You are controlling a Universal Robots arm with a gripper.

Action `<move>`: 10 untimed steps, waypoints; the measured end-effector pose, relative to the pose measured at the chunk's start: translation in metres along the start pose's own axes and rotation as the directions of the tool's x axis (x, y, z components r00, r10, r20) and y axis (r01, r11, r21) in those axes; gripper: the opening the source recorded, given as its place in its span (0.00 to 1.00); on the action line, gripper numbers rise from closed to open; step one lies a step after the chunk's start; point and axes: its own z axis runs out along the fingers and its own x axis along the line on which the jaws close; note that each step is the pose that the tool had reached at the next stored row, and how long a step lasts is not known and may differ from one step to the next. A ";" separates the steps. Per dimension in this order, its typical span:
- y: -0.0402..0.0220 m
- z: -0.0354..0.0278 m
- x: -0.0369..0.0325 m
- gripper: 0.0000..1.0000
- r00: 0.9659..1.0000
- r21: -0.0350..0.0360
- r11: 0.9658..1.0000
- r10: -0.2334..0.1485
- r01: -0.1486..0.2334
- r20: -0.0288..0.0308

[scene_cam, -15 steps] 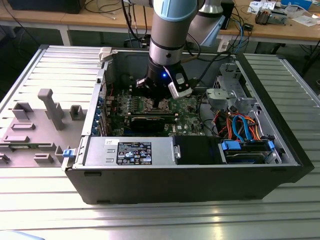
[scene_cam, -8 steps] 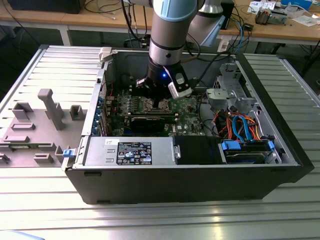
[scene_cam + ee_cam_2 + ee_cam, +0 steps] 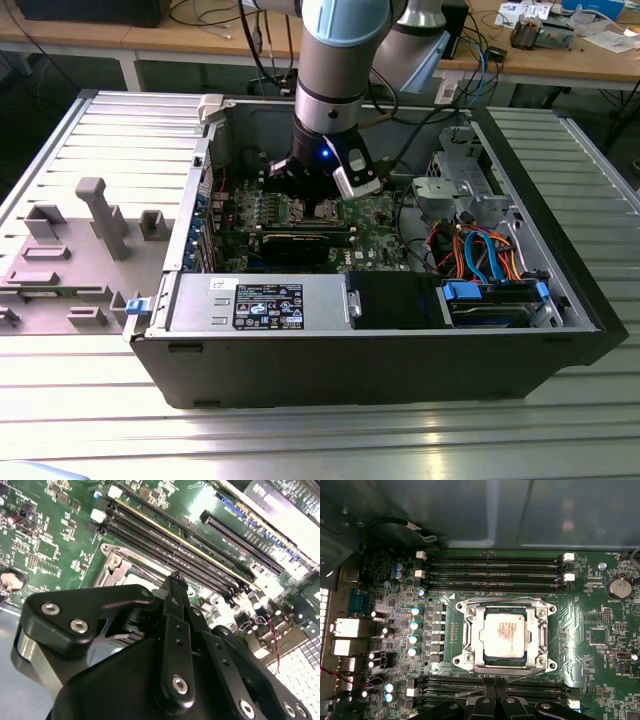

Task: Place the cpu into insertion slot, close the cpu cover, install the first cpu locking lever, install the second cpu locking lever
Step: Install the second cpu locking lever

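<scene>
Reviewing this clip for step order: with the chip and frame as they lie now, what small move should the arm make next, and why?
Probably a short shift toward a locking lever. In the first wrist view the cpu already sits in the insertion slot with the cpu cover down around it, while that thin wire lever seems to angle free below the frame, beside the gripper.

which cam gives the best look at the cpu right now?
The first wrist view: the cpu faces the camera unobstructed, framed by the cpu cover. In the second wrist view the gripper hides most of the socket area. In the exterior view the arm blocks much of that area.
</scene>
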 end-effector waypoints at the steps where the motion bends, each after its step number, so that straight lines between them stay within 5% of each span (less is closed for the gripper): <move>1: -0.0009 0.0000 0.0007 0.11 1.000 -0.003 1.000 0.000 0.000 0.000; 3: -0.0024 0.0010 0.0054 0.11 1.000 -0.013 1.000 -0.001 0.001 0.000; 10: -0.0032 0.0060 0.0156 0.11 1.000 -0.028 1.000 -0.002 0.002 0.001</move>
